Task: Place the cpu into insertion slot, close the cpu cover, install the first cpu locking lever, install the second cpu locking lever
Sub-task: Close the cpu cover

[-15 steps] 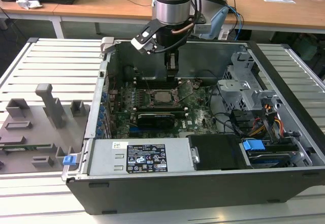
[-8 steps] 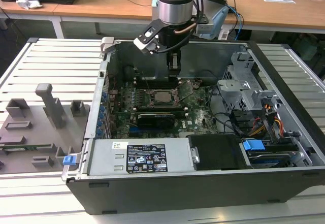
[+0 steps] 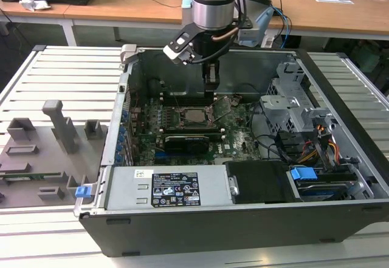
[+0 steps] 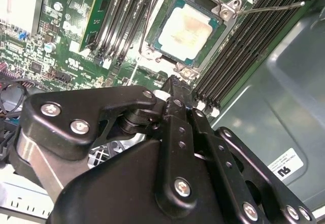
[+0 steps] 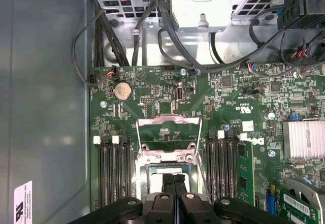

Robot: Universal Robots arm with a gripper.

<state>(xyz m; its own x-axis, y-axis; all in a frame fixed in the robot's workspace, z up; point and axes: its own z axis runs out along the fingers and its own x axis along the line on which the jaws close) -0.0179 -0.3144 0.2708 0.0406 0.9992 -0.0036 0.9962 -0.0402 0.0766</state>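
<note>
The cpu (image 4: 187, 31), a silvery square chip, lies flat in the insertion slot (image 4: 221, 30) on the green motherboard; the exterior view shows the cpu (image 3: 196, 116) below the arm. The cpu cover (image 5: 170, 121), a thin metal frame with a window, stands swung open at the socket's edge. A thin locking lever (image 4: 269, 8) sticks out sideways over the memory slots, unlatched. My gripper (image 5: 174, 182) hangs just above the socket with its black fingers pressed together and nothing between them. It is also in the exterior view (image 3: 209, 93) and the second wrist view (image 4: 175, 84).
Black memory slots (image 5: 111, 173) flank the socket on both sides. A metal drive cage (image 3: 292, 107) with cables fills the case at the exterior view's right. A power supply (image 3: 173, 189) sits at the front. Grey fixtures (image 3: 55, 134) stand outside the case. A finned heatsink (image 5: 303, 138) is on the board.
</note>
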